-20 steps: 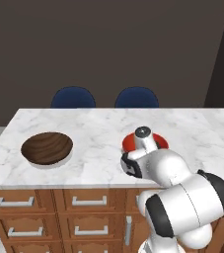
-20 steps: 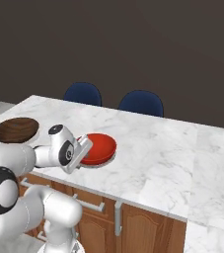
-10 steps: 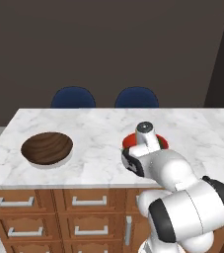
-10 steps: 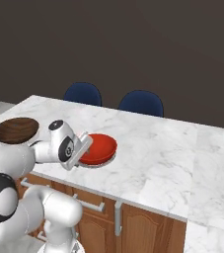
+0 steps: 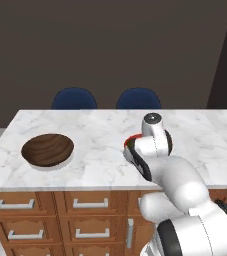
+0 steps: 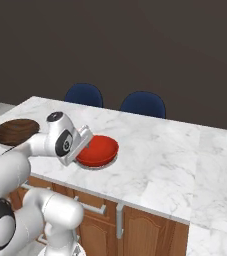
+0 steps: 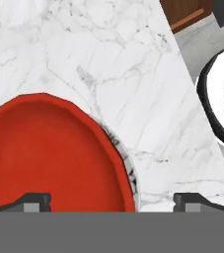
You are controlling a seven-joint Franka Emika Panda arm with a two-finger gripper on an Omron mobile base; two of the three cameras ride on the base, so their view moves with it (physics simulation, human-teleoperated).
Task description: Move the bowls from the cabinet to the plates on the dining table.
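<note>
The glossy red bowl [image 7: 49, 153] rests on a pale plate [image 7: 131, 174] on the dining table [image 6: 160, 150], near its front edge. My gripper [image 7: 112, 200] hovers just over the bowl's rim, open, one fingertip [image 7: 34, 199] above the bowl and the other above bare marble. From the right base view the gripper [image 6: 86, 143] sits at the left edge of the red bowl [image 6: 100, 149]. In the left base view my hand covers most of the red bowl [image 5: 131, 139]. The dark brown bowl [image 5: 47, 149] stands on another plate [image 5: 49, 165] at the table's left end. The cabinet is in view.
Two blue chairs [image 5: 74, 98] [image 5: 138, 98] stand behind the table. Brown drawers with silver handles [image 5: 90, 203] run under the front edge. Bare marble stretches to the right of the red bowl [image 6: 195, 165].
The jaws have spread wide off the red bowl's rim, and the hand has risen slightly. The red bowl stays on its plate; the brown bowl has not moved.
</note>
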